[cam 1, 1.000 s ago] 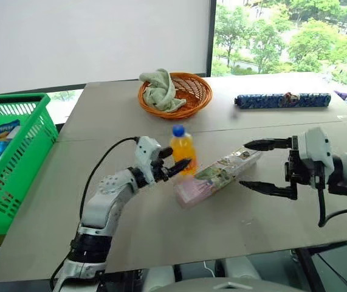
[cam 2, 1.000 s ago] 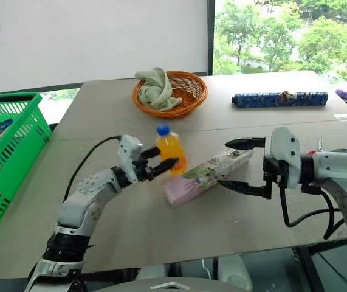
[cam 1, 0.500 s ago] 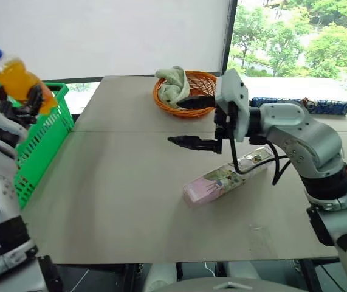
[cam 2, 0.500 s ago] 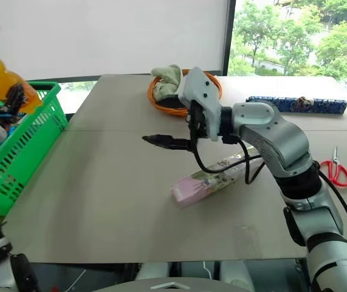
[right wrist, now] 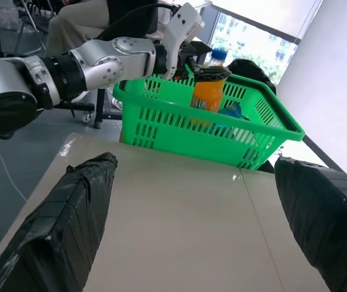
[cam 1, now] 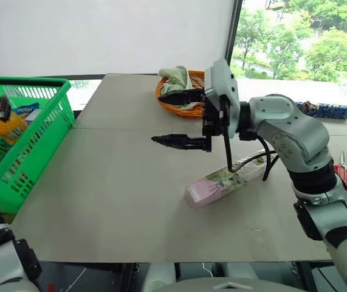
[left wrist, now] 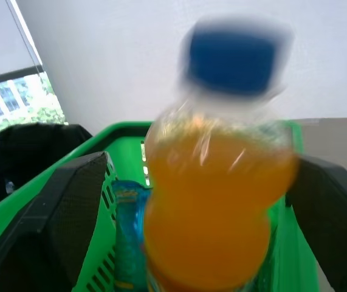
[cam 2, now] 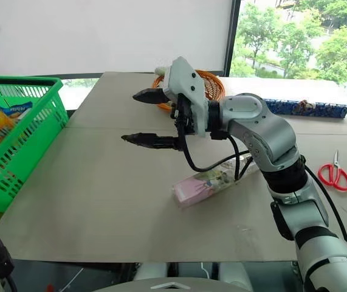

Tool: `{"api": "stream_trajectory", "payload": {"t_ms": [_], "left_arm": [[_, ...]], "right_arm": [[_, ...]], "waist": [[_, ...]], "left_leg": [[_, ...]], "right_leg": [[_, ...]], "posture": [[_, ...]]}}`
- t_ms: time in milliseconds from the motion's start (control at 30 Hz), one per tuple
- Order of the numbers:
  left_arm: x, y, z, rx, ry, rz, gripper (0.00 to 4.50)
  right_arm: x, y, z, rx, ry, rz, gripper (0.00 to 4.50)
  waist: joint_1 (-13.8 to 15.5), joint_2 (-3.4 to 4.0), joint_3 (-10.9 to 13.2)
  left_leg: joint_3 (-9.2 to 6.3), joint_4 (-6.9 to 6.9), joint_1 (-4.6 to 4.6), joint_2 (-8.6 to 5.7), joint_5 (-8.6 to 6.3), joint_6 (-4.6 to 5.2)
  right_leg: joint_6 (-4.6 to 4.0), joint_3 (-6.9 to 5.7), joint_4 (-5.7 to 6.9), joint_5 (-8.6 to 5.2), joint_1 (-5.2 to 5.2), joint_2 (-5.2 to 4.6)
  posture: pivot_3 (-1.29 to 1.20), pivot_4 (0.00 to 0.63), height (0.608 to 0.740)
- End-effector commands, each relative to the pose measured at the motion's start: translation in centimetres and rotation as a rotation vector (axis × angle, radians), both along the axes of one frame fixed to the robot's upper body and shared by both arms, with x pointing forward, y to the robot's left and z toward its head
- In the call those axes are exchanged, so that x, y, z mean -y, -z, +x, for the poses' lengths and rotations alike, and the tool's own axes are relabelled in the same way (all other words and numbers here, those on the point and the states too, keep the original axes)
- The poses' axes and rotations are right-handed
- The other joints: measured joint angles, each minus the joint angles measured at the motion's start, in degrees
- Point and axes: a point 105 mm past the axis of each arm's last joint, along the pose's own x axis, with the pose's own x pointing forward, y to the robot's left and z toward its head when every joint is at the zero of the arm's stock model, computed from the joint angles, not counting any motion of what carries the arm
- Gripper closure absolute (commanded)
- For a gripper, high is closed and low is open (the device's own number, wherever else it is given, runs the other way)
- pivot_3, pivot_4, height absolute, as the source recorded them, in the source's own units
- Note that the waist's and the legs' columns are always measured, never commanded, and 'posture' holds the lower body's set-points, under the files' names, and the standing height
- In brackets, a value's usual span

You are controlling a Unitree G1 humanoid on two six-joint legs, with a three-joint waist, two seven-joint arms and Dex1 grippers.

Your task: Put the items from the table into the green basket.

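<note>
The orange drink bottle (right wrist: 208, 92) with its blue cap is over the inside of the green basket (cam 1: 36, 146), at the table's (cam 1: 112, 201) left edge; the left gripper (right wrist: 200, 64) is at the bottle, and in the left wrist view its black fingers (left wrist: 70, 213) stand clear of the bottle on either side, so the jaws are apart and whether they touch it I cannot tell; a blue-and-white packet (cam 2: 12, 111) lies inside the basket beside the bottle; the right gripper (cam 1: 173, 118) hangs above mid-table, pointing toward the basket, jaws wide apart and empty; the long floral pinkish pack (cam 1: 225, 182) lies flat on the table below and just behind that arm; red-handled scissors (cam 2: 333, 173) lie near the table's right edge; a round orange wicker basket (cam 1: 188, 97) with a pale green cloth (cam 1: 174, 76) sits at the far side; a dark blue patterned long pack (cam 2: 310, 108) lies far right.
</note>
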Motion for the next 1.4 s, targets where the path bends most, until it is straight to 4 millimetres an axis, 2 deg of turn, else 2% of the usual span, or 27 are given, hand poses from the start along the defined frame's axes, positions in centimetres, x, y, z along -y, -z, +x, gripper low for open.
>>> {"api": "stream_trajectory", "payload": {"t_ms": [33,133,167,233,267,333,400,500,667,800,967,1100,1233,1367,1400], "left_arm": [[2.1,-3.7,-0.2,0.140,0.088,0.039,0.05],[10.7,-3.4,2.1,0.131,0.505,-0.084,0.05],[15.6,-2.0,2.5,0.035,0.710,-0.101,0.05],[23.3,1.5,1.9,-0.171,0.967,-0.112,0.05],[25.5,2.7,1.6,-0.232,1.011,-0.105,0.05],[28.5,4.4,1.2,-0.324,1.080,-0.139,0.05],[31.6,6.6,0.4,-0.495,1.186,-0.146,0.05],[35.0,8.6,-0.1,-0.740,1.313,-0.261,0.05],[38.9,9.7,-0.5,-0.966,1.430,-0.395,0.05],[40.3,11.7,0.2,-1.080,1.366,-0.335,0.05],[40.4,15.4,1.3,-1.180,1.252,-0.168,0.05],[41.0,17.0,0.5,-1.242,1.298,-0.102,0.05],[42.0,19.1,-1.3,-1.322,1.401,-0.101,0.05],[42.0,20.6,-1.4,-1.355,1.405,-0.099,0.05],[41.9,21.1,-1.3,-1.359,1.399,-0.084,0.29]], "right_arm": [[0.8,-1.5,-0.4,0.044,0.015,0.055,0.00],[2.4,-1.1,0.6,0.026,0.109,0.043,0.00],[3.9,-0.5,1.2,0.013,0.171,0.022,0.00],[6.9,0.8,2.0,-0.016,0.283,-0.027,0.00],[8.3,1.5,2.1,-0.028,0.324,-0.060,0.00],[10.4,2.8,1.8,-0.043,0.374,-0.131,0.00],[12.4,3.9,1.1,-0.057,0.409,-0.205,0.00],[14.8,5.1,-1.2,-0.122,0.396,-0.282,0.00],[16.9,5.5,-3.6,-0.174,0.435,-0.312,0.00],[17.7,5.9,-4.6,-0.196,0.478,-0.328,0.00],[18.1,6.2,-5.1,-0.207,0.514,-0.327,0.00],[18.1,6.3,-5.2,-0.209,0.519,-0.326,0.00],[18.2,6.4,-5.0,-0.211,0.522,-0.330,0.00],[18.2,6.5,-4.9,-0.205,0.526,-0.340,0.00],[18.1,6.6,-4.9,-0.206,0.526,-0.339,0.00]], "waist": [[-0.42,0.05,0.01],[-0.17,0.00,-0.03],[0.05,-0.06,-0.07],[0.34,-0.08,-0.10],[0.15,0.02,-0.06],[-0.37,0.14,0.01],[-1.11,0.20,0.03],[-2.62,0.57,0.19],[-4.88,0.87,0.11],[-7.40,0.91,0.10],[-9.15,0.94,0.11],[-10.01,0.94,0.13],[-10.21,0.99,0.09],[-10.15,0.99,0.09],[-10.13,1.01,0.07]], "left_leg": [[0.01,-0.02,0.02,0.00,0.00,0.00],[-0.13,0.00,-0.01,-0.04,0.00,0.00],[-0.15,0.01,-0.03,-0.07,0.00,0.00],[-0.16,0.06,-0.03,-0.17,0.00,0.02],[-0.15,0.06,-0.03,-0.36,-0.02,0.06],[0.01,0.06,0.02,-0.44,-0.03,0.12],[0.01,0.08,0.04,-0.44,0.08,0.32],[-0.08,0.16,0.10,-0.40,0.15,0.39],[-0.59,0.35,0.19,-0.36,0.15,0.39],[-0.65,0.44,0.44,-0.42,0.14,0.39],[-0.68,0.41,0.96,-0.49,0.13,0.37],[-0.75,0.40,0.99,-0.56,0.12,0.36],[-0.74,0.29,0.98,-0.56,0.11,0.36],[-0.74,0.20,0.98,-0.63,0.11,0.37],[-0.74,0.19,0.98,-0.67,0.10,0.38]], "right_leg": [[0.00,0.01,0.01,0.00,0.00,-0.01],[0.00,0.02,0.02,0.00,0.07,-0.14],[0.00,0.03,0.00,0.01,0.11,-0.16],[0.00,0.02,-0.02,0.01,0.19,-0.30],[0.00,0.03,-0.04,0.01,0.23,-0.48],[0.02,0.19,-0.02,0.01,0.20,-0.54],[0.09,0.20,0.01,0.04,0.21,-0.42],[0.11,0.17,0.04,0.02,0.25,0.26],[0.12,0.24,0.10,0.00,0.35,0.86],[0.26,0.45,0.10,-0.07,0.53,0.93],[0.12,0.60,0.07,-0.24,0.95,0.92],[0.06,0.97,0.06,-0.21,0.94,0.91],[-0.02,1.02,-0.01,-0.17,0.93,0.81],[-0.01,1.03,-0.09,-0.18,0.93,0.75],[0.04,1.03,-0.09,-0.21,0.93,0.74]], "posture": [[0.03,0.000,0.740],[0.02,0.000,0.740],[0.02,0.000,0.740],[0.00,0.000,0.740],[-0.02,0.000,0.740],[-0.04,0.000,0.740],[-0.09,0.000,0.740],[-0.15,0.000,0.740],[-0.23,0.000,0.740],[-0.27,0.000,0.740],[-0.28,0.000,0.740],[-0.28,0.000,0.740],[-0.28,0.000,0.740],[-0.28,0.000,0.740],[-0.28,0.000,0.740]]}}
